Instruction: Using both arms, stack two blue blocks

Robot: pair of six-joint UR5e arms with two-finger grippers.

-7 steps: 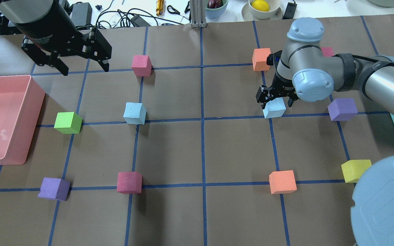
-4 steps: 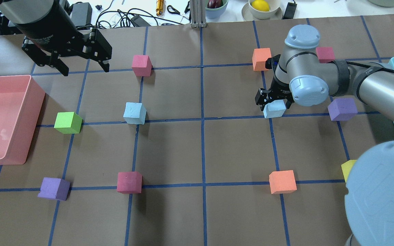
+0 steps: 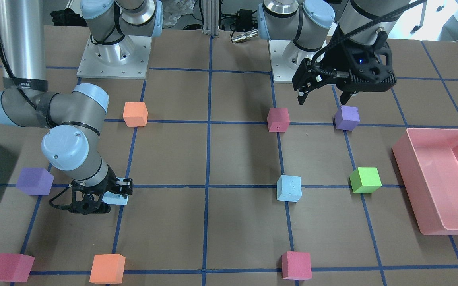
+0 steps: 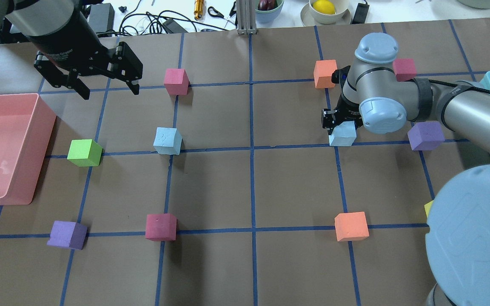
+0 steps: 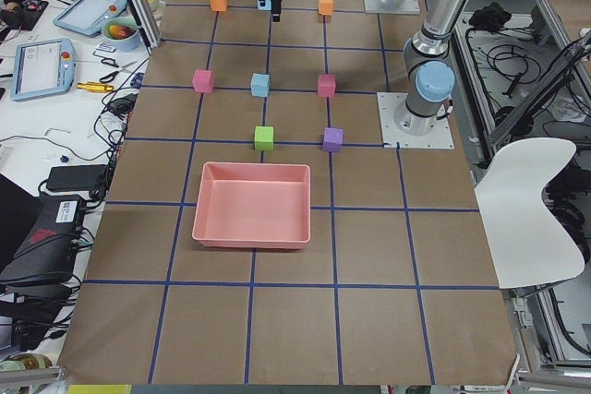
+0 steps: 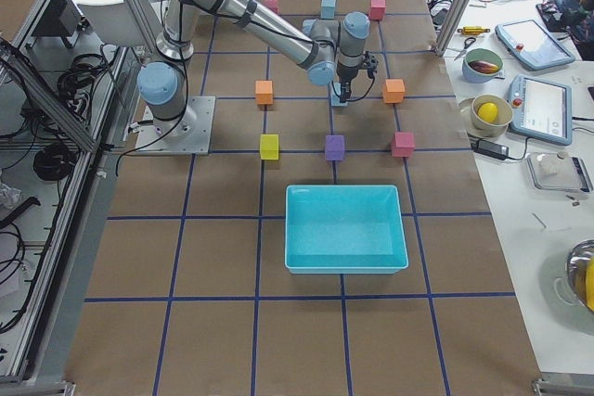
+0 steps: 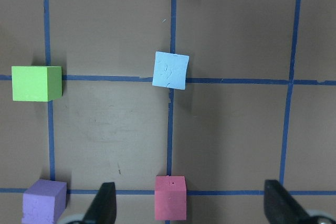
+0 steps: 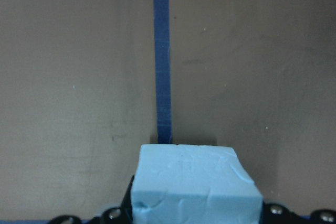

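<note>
At the overhead view's left edge sits the pink tray (image 4: 24, 187). Just past its far corner hangs the left gripper (image 4: 108, 87), fingers spread wide with nothing between them, raised above the brown paper. Between the tray and the middle tape line lies a broad stretch of bare paper, broken by a green cube (image 4: 84, 152) near the tray's right wall, a purple cube (image 4: 67, 234) and a dark pink cube (image 4: 160, 227) on the nearer grid line, and another pink cube (image 4: 176, 81) on the farther line.

One blue block (image 4: 167, 140) rests free on a tape crossing, to the right of the green cube and well apart from the tray; the left wrist camera shows this block (image 7: 171, 70) ahead of the open fingers, untouched.

Far across the table from the tray, the right gripper (image 4: 342, 123) is down at a second blue block (image 4: 343, 134), which sits between its fingers on a tape crossing. The right wrist camera shows that block (image 8: 195, 184) filling the space between the finger bases; whether the pads press it I cannot tell. An orange cube (image 4: 325, 73) and a purple cube (image 4: 426, 135) flank that arm.
</note>
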